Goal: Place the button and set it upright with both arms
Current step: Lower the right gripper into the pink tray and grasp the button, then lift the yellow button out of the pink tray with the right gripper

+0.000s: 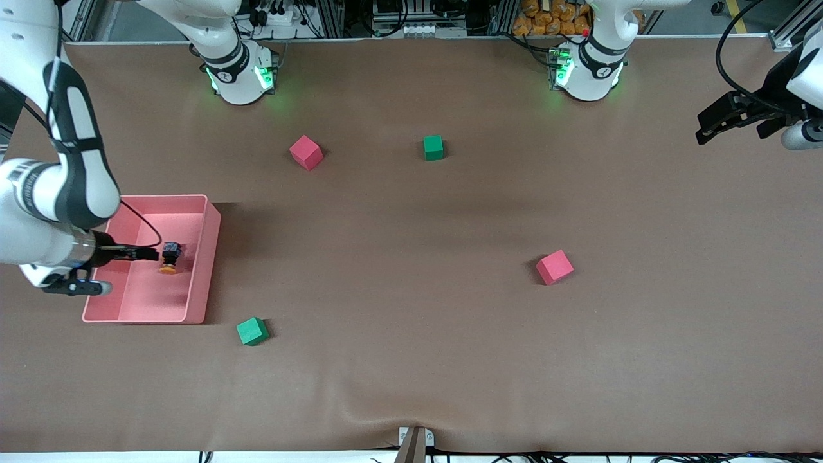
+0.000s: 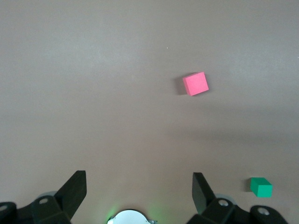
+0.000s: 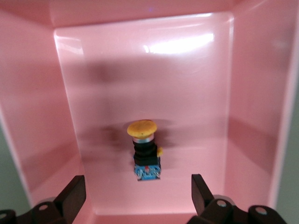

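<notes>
Pink tray (image 1: pixel 199 257) holds button (image 1: pixel 170 256) lying sideways, right claw (image 3: pixel 135 198) open over it; left claw (image 2: pixel 139 189) open, waiting

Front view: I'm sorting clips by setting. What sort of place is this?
Probably a robotics lab bench: two white jointed arms bolted along a brown-covered table, scattered foam-like cubes, such as a pink cube, and a pink plastic bin.
</notes>
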`<state>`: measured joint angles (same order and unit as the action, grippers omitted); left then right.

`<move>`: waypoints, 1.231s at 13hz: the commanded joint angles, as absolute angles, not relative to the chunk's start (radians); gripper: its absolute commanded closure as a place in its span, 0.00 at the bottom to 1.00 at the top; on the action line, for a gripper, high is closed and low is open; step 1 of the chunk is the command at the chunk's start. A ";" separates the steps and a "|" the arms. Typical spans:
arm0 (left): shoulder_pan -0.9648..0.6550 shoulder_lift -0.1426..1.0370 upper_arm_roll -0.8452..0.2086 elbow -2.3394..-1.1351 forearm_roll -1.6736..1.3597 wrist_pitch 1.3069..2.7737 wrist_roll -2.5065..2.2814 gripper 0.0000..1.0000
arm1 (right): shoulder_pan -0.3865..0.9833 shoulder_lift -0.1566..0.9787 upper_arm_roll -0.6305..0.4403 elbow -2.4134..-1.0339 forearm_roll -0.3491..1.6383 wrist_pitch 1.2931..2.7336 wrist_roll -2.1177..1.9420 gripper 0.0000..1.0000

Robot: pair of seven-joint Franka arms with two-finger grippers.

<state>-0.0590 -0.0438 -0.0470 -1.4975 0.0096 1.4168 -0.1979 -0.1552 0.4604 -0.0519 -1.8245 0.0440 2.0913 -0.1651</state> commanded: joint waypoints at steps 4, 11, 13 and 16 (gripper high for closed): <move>-0.057 -0.040 -0.054 -1.494 0.031 1.433 -0.206 0.00 | -0.166 0.508 -0.044 -1.917 0.092 2.270 -0.281 0.00; -0.057 -0.037 -0.055 -1.497 0.031 1.439 -0.195 0.00 | -0.173 0.574 -0.043 -1.917 0.133 2.319 -0.291 0.02; -0.058 -0.035 -0.055 -1.502 0.032 1.439 -0.195 0.00 | -0.176 0.574 -0.043 -1.914 0.133 2.318 -0.349 0.58; -0.057 -0.037 -0.054 -1.503 0.032 1.437 -0.189 0.00 | -0.198 0.565 -0.043 -1.896 0.133 2.292 -0.405 1.00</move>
<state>-0.0560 -0.0330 -0.0502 -1.5008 0.0103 1.4311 -0.1971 -0.1714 0.5768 -0.0518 -1.9021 0.1037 2.2979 -0.3387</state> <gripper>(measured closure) 0.000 0.383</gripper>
